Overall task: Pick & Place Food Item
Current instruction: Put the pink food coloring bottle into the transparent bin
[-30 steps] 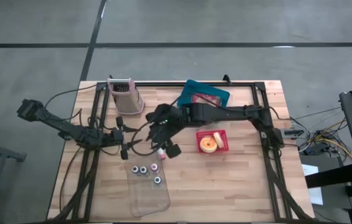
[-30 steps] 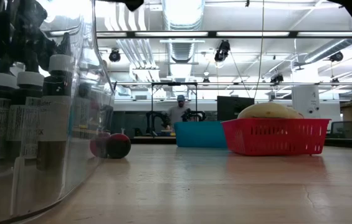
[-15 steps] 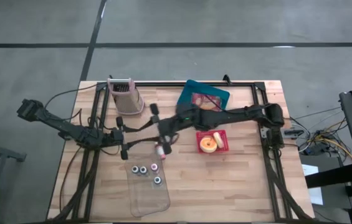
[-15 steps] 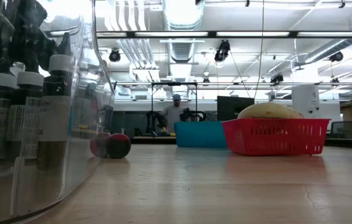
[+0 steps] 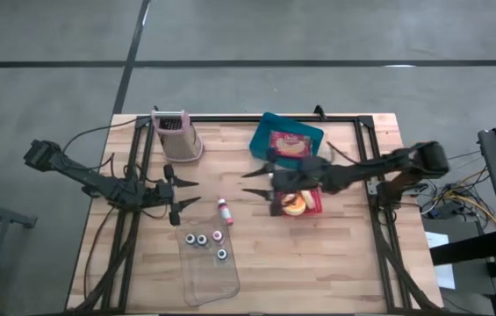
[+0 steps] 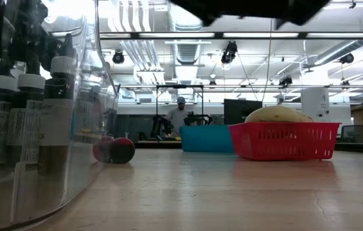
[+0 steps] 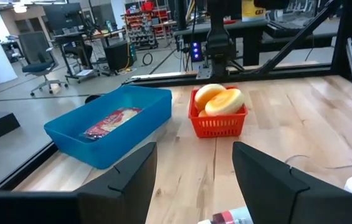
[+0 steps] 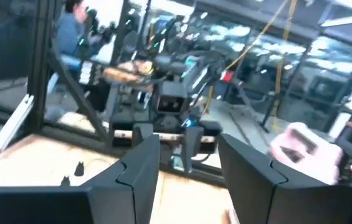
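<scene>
Retreating: right tool point(image 5: 256, 187) spread, now beside red basket point(image 5: 313, 203) | bottle point(image 5: 225, 211) left on table | left tool point(image 5: 188, 191) spread

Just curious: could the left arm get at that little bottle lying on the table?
Probably yes. The bottle lies on bare wood just ahead of the open left pincer, with nothing between; the right pincer is off beside the red basket.
</scene>
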{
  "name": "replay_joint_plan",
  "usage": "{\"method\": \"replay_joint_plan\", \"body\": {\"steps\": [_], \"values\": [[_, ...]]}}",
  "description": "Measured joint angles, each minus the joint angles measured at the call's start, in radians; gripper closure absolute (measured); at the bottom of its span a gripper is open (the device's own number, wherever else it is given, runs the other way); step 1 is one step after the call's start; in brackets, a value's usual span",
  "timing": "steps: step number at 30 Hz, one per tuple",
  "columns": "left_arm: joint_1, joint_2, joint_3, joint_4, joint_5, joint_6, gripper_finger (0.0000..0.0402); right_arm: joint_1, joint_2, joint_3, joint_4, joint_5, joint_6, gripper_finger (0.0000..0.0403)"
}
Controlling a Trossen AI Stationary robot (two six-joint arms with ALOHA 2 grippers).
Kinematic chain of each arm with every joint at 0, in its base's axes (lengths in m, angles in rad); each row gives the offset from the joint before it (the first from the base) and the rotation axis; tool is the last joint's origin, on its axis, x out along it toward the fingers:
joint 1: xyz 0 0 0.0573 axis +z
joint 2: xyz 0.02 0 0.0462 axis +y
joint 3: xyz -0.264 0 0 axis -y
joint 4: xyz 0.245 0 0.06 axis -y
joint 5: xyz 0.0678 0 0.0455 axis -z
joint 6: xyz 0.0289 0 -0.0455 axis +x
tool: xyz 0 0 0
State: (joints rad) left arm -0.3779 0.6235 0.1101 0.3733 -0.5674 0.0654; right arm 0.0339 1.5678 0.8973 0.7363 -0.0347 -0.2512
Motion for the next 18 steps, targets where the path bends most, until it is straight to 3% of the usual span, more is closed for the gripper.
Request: {"method": "replay_joint_plan", "body": {"steps": [9,18], "values": [[0.000,0.001,0.000,0.023,0.025,-0.018,0.0188,0.001,-0.217,-0.348,0.117,0.062,0.094,0.0243],[0.000,0.001,0.000,0.067,0.037,-0.023,0.0188,0.001,-0.287,-0.547,0.167,0.089,0.144,0.0243]]}}
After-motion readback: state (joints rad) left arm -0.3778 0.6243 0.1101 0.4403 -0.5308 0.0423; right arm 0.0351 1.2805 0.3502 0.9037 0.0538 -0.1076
